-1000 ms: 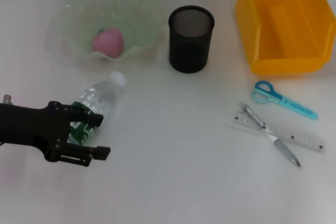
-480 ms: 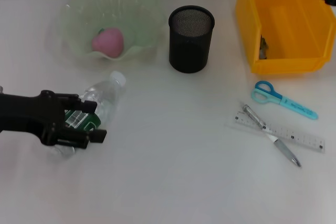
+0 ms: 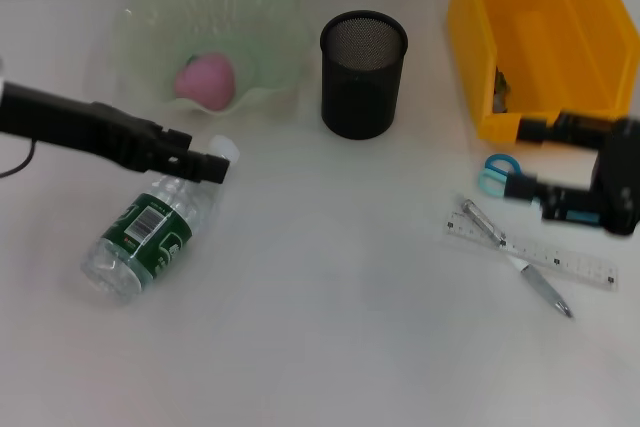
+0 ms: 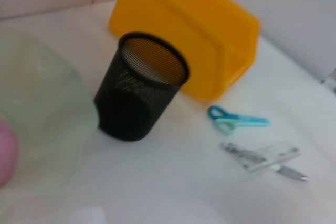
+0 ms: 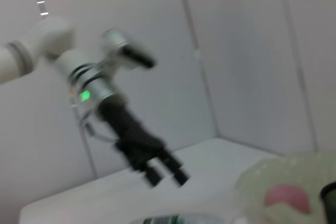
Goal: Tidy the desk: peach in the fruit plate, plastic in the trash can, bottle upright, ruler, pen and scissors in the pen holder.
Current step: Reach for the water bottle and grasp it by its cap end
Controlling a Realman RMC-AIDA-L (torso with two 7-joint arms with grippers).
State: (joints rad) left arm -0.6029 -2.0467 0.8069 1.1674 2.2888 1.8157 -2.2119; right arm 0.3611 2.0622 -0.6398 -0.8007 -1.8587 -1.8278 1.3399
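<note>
**Left arm off the bottle, right arm above the stationery**

Lower right of the head frame: silver metal pen (image 3: 518, 259) lay crossed over the clear plastic ruler (image 3: 548, 256), both flat on the white desk (image 3: 330, 327).

Lower left: clear plastic water bottle with green label (image 3: 152, 231) was still lying down. The black left gripper (image 3: 205, 165) had swung from its body to the cap end; grip state: open.

Mid right: black right gripper (image 3: 545, 162) had dropped from over the yellow plastic bin (image 3: 540, 37), fingers spread, above the blue-handled scissors (image 3: 497, 175).

Upper centre: black mesh pen holder (image 3: 363, 74) was empty.

Upper left: pink peach (image 3: 206, 80) sat in the pale green scalloped fruit plate (image 3: 255, 7).

Bottle and stationery remained.
</note>
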